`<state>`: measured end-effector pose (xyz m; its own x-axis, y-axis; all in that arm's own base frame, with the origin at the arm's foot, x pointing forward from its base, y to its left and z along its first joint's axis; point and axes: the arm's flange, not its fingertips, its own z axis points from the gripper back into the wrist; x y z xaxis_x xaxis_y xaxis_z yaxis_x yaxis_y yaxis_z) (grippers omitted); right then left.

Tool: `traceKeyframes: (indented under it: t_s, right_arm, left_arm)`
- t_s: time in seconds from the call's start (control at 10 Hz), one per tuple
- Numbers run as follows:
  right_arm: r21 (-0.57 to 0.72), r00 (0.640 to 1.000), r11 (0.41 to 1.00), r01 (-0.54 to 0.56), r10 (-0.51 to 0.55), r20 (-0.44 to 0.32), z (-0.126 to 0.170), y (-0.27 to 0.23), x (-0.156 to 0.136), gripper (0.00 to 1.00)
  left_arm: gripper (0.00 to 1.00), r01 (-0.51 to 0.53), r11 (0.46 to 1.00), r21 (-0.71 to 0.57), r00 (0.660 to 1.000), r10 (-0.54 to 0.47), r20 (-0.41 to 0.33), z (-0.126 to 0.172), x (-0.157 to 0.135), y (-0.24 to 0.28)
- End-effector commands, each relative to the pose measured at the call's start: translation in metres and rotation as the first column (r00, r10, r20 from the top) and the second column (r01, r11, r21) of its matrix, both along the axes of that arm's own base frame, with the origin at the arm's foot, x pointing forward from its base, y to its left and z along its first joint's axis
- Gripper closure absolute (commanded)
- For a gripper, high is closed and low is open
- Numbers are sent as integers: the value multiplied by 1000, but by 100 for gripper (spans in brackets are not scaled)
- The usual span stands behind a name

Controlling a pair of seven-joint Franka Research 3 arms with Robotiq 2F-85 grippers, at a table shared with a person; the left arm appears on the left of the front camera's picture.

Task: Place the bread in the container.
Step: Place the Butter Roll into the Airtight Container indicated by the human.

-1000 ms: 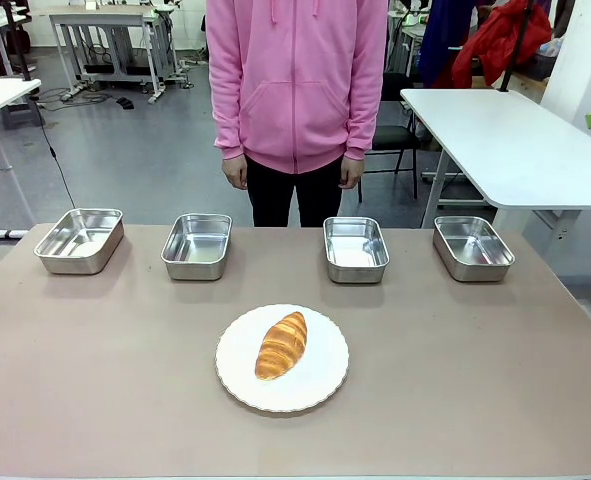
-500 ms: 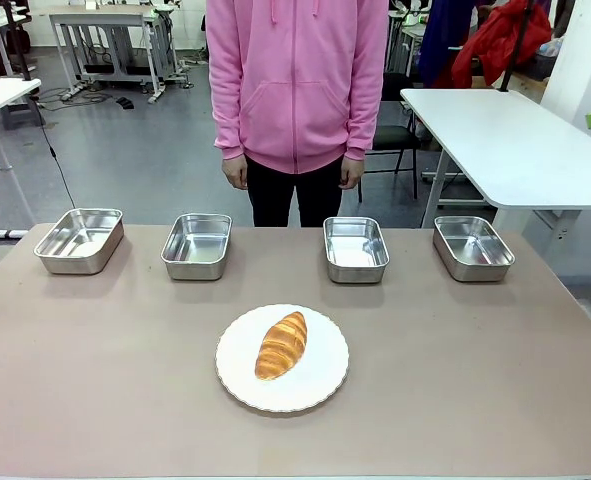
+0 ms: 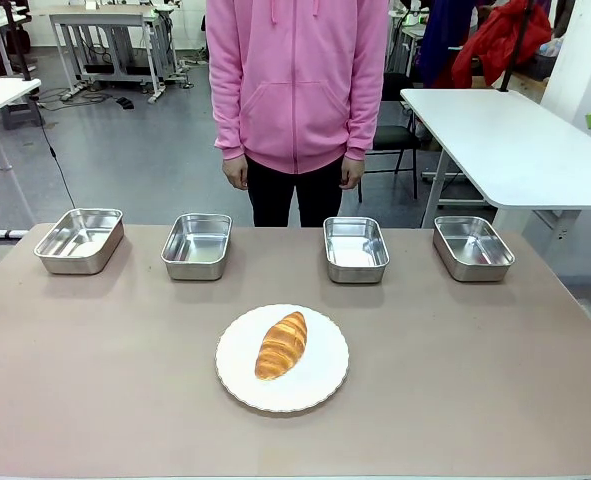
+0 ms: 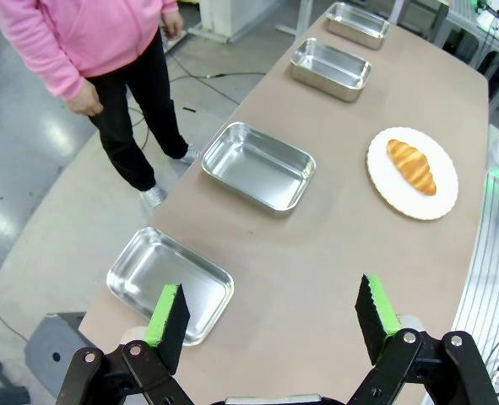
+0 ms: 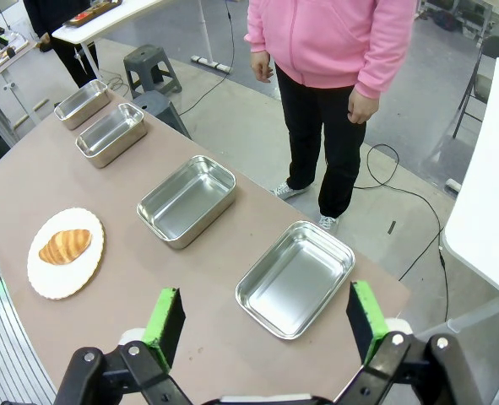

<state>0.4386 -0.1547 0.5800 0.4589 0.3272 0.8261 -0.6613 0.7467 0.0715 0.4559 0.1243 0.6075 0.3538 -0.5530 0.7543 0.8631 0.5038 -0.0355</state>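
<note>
beige table is carrying four alike steel pans at 12 o'clock, any one the container – bread is lying at 6 o'clock from them on a white plate, untouched. left gripper and right gripper are hovering, jaws wide, empty. pickup not begun – next move is calling for a descent over the bread.

No text, label, brand, number or sign could be read on anything in these views.
</note>
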Motion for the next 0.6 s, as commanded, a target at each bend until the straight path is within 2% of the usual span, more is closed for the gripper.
traceKeyframes:
  t_s: [0.0, 0.5]
  right_arm:
    - [12, 1000, 1000, -6, 6, 20, 1, 0, 2, 0]
    - [12, 1000, 1000, -6, 6, 20, 1, 0, 2, 0]
  left_arm:
    - [0, 6, 1000, -7, 1000, -6, 6, 1, -1, -1]
    - [0, 6, 1000, -7, 1000, -6, 6, 1, -1, -1]
